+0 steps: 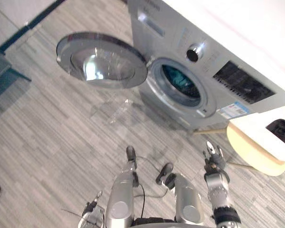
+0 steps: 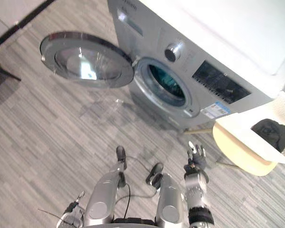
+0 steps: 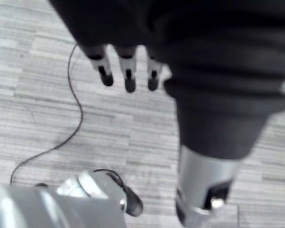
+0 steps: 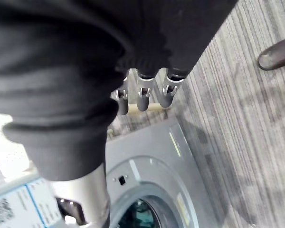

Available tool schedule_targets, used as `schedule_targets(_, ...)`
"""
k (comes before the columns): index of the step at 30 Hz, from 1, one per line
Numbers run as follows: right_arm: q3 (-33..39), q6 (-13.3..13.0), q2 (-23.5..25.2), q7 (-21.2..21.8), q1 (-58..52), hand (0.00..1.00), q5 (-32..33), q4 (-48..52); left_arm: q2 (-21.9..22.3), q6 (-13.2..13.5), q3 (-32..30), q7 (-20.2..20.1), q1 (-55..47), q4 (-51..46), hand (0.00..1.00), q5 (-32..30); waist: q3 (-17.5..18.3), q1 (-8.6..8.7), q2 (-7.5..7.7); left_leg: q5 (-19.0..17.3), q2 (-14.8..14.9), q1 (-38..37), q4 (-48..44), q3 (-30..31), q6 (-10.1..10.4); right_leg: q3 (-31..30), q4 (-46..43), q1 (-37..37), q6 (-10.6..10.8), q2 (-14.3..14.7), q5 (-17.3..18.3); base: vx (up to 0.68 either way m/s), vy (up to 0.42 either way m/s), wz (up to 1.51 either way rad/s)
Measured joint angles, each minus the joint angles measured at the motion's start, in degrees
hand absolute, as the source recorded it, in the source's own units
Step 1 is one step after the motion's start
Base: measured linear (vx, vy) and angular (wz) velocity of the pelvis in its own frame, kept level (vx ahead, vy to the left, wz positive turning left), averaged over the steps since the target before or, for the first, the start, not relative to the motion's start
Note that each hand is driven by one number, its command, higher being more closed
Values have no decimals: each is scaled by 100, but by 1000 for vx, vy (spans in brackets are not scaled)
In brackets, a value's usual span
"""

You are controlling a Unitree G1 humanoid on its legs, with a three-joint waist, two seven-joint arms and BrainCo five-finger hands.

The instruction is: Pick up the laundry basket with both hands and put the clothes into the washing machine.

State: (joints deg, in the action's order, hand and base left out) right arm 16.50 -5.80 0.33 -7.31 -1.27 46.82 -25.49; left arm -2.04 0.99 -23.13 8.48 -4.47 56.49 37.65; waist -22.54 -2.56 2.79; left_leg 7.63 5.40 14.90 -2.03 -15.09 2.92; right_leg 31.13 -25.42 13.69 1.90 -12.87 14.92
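Although a blue-and-white label (image 1: pixel 233 110) sits on the washing machine (image 1: pixel 171 38) front, its print is too small to read. Round door (image 1: pixel 102 59) swung open to the left; drum mouth faces the robot, teal clothes (image 1: pixel 179 81) inside, well beyond both hands. Right hand (image 1: pixel 213 156), near right: fingers straight, empty. Left hand (image 3: pixel 128 78), near left: fingers straight, empty. White basket (image 1: pixel 251 159) stands right of the right hand.
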Motion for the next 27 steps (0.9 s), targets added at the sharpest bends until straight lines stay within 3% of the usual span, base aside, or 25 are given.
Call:
schedule_targets(4, 381, 4, 122, 16, -394, 0, -196, 9, 76, -30, -238, -115, -126, 32, 0, -266, 603, 75, -4, -2, -14, -563, 325, -361, 0, -292, 295, -289, 90, 102, -57, 129, -11, -38)
schedule_targets(6, 623, -6, 244, -17, -479, 0, -300, 158, 129, -31, -237, -222, -152, 28, 0, -490, 845, 191, -89, -21, -9, -941, 460, -639, -15, -475, 424, -490, 107, 144, -119, 124, -10, -58)
schedule_targets(9, 920, -54, 414, -38, -674, 0, -298, 434, 285, -12, -228, -229, -132, 21, 0, -606, 1131, 225, -279, -124, 75, -1290, 538, -957, 37, -606, 608, -687, 137, 249, -305, 132, -29, -60)
schedule_targets(12, 1058, -98, 437, -170, -745, 0, -298, 448, 340, 2, -197, -227, -138, 28, 0, -699, 1289, 360, -370, -191, 180, -1516, 508, -1107, 94, -613, 660, -864, 116, 327, -394, 102, -62, -33)
schedule_targets(15, 1054, -172, 477, -266, -869, 0, -313, 466, 341, 5, 25, -214, -124, 33, 0, -748, 1380, 421, -377, -490, 468, -1492, 13, -1255, 197, -772, 677, -934, 1, 537, -278, 105, -132, -36)
schedule_targets(16, 1027, -172, 472, -274, -944, 0, -355, 520, 340, 5, 37, -206, -138, 32, 0, -748, 1377, 395, -381, -754, 713, -1437, -560, -1304, 212, -840, 753, -1093, -39, 665, -170, 75, -180, -49)
schedule_targets(17, 976, -172, 463, -290, -983, 0, -357, 597, 352, 9, 31, -197, -185, 27, 0, -734, 1377, 343, -377, -914, 936, -1360, -1137, -1310, 169, -925, 816, -1234, -137, 777, -90, 76, -253, -65)
schedule_targets(18, 913, -173, 454, -301, -1102, 0, -357, 771, 360, 20, -1, -191, -255, 7, 0, -713, 1379, 321, -372, -1026, 1317, -1082, -2187, -1236, 3, -973, 914, -1427, -200, 908, -38, 65, -285, -70)
schedule_targets(19, 927, -196, 449, -307, -1150, 0, -359, 1035, 369, 28, -6, -182, -358, -57, 0, -631, 1353, 313, -445, -983, 1698, -745, -3234, -1103, -315, -1021, 943, -1585, -269, 1074, 3, 49, -252, -61)
schedule_targets(21, 932, -257, 445, -357, -1181, 0, -360, 1226, 416, 36, -72, -185, -481, -116, 0, -512, 1358, 308, -479, -748, 1955, -475, -3979, -817, -674, -1126, 939, -1715, -350, 1210, 37, 60, -154, -40)
schedule_targets(23, 962, -337, 431, -437, -1274, 0, -366, 1388, 550, 53, -310, -187, -580, -239, 0, -445, 1387, 294, -482, -750, 1726, -124, -4708, -164, -513, -1407, 927, -1869, -534, 1280, 167, 126, -115, -42)
schedule_targets(25, 788, -307, 428, -485, -1144, 0, -369, 1406, 617, 51, -400, -193, -619, -219, 0, -459, 1386, 141, -486, -1304, 820, 121, -4735, 232, 16, -1845, 996, -1873, -686, 1286, 243, 161, -53, -68)
schedule_targets(27, 426, -264, 424, -466, -937, 0, -374, 1387, 650, 46, -407, -191, -757, -123, 0, -461, 1395, 32, -513, -1540, 304, 123, -3922, 244, 16, -1969, 1147, -1911, -671, 1325, 0, 206, -6, -81)
